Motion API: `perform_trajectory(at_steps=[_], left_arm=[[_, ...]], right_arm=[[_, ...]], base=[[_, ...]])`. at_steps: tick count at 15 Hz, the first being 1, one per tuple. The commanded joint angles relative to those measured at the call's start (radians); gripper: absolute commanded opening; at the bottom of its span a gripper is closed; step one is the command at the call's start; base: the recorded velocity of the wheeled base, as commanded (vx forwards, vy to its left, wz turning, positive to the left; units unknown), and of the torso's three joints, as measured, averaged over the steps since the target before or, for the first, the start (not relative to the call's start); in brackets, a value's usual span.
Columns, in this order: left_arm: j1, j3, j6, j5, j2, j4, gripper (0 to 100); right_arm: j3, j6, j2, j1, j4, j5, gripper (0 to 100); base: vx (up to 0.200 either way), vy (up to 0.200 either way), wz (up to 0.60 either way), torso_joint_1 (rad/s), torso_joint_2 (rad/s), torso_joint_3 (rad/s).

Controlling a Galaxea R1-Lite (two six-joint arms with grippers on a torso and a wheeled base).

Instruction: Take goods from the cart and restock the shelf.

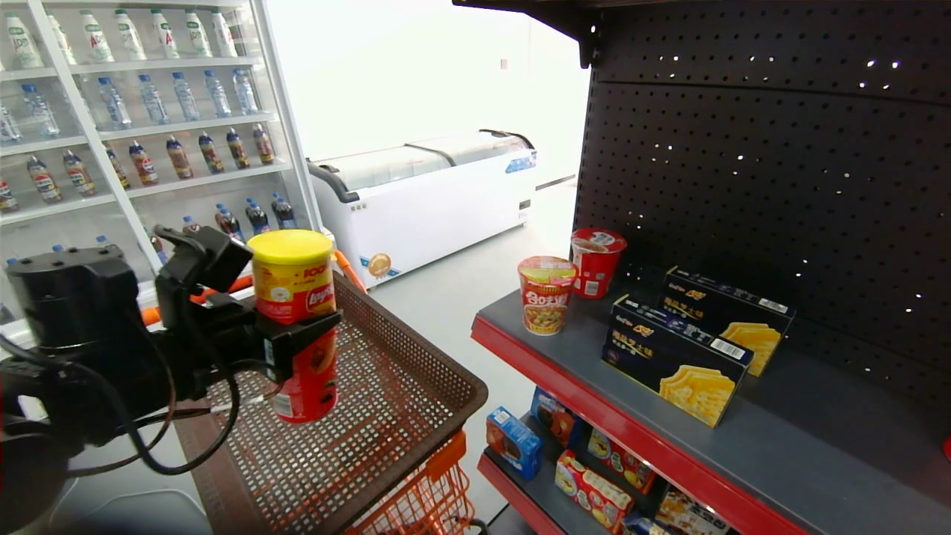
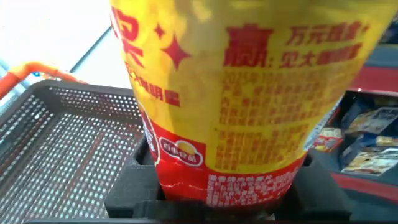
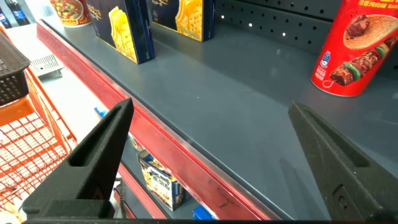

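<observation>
Left tool (image 1: 296,333) pinches the chip can (image 1: 291,276) at mid-body. The can is upright, lid above the fingers, base hanging below them over the cart (image 1: 416,375) basket. The shelf (image 1: 780,438) is well apart from this tool, across the aisle gap.

Right tool (image 3: 211,112) is spread with nothing between its fingers, over bare shelf. A red can (image 3: 353,53) stands beyond its tips.

Risks, as I judge them:
- The smooth, tall can may slip or tilt in a narrow mid-body pinch.
- Its low-hanging base may catch the cart rim or the shelf's red lip on crossing.
- The cup noodles (image 1: 546,293), nearest the left tool, could get knocked.

Unclear:
- The can hides the far finger and the contact lines, so grip depth is unknown.
- The red can's top is cut off.
</observation>
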Motion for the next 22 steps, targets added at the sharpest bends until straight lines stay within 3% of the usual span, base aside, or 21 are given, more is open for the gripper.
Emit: perform_trajectory(at_steps=[1,3,5,8,9,10,11,12,13,17,19,21,22], left_arm=[[-0.024,0.061,-0.041,0.033,-0.291,0.116,0],[-0.044,0.053,-0.088,0.043,-0.354,0.173,0],[-0.041,0.072,-0.099,0.062,-0.423,0.199,0],[-0.041,0.213,-0.073,0.068,-0.548,0.254,0],[-0.040,0.306,-0.064,0.068,-0.642,0.253,0],[-0.038,0.351,-0.042,0.083,-0.690,0.254,0],[-0.041,0.371,-0.051,0.120,-0.757,0.266,0],[-0.038,0.365,-0.102,0.119,-0.797,0.283,0],[-0.057,0.348,-0.122,0.126,-0.818,0.306,0],[-0.057,0.220,-0.125,0.149,-0.823,0.365,0],[-0.057,0.220,-0.124,0.154,-0.889,0.415,0],[-0.057,0.227,-0.110,0.152,-1.016,0.601,0],[-0.057,0.236,-0.110,0.152,-1.047,0.641,0]], right_arm=[[0.000,0.000,0.000,0.000,0.000,0.000,100],[0.000,0.000,0.000,0.000,0.000,0.000,100],[0.000,0.000,0.000,0.000,0.000,0.000,100],[0.000,0.000,0.000,0.000,0.000,0.000,100],[0.000,0.000,0.000,0.000,0.000,0.000,100],[0.000,0.000,0.000,0.000,0.000,0.000,100],[0.000,0.000,0.000,0.000,0.000,0.000,100],[0.000,0.000,0.000,0.000,0.000,0.000,100],[0.000,0.000,0.000,0.000,0.000,0.000,100],[0.000,0.000,0.000,0.000,0.000,0.000,100],[0.000,0.000,0.000,0.000,0.000,0.000,100],[0.000,0.000,0.000,0.000,0.000,0.003,100],[0.000,0.000,0.000,0.000,0.000,0.003,100]], base=[[0.000,0.000,0.00,0.000,0.00,0.000],[0.000,0.000,0.00,0.000,0.00,0.000],[0.000,0.000,0.00,0.000,0.00,0.000],[0.000,0.000,0.00,0.000,0.00,0.000],[0.000,0.000,0.00,0.000,0.00,0.000],[0.000,0.000,0.00,0.000,0.00,0.000],[0.000,0.000,0.00,0.000,0.00,0.000],[0.000,0.000,0.00,0.000,0.00,0.000],[0.000,0.000,0.00,0.000,0.00,0.000],[0.000,0.000,0.00,0.000,0.00,0.000],[0.000,0.000,0.00,0.000,0.00,0.000],[0.000,0.000,0.00,0.000,0.00,0.000],[0.000,0.000,0.00,0.000,0.00,0.000]])
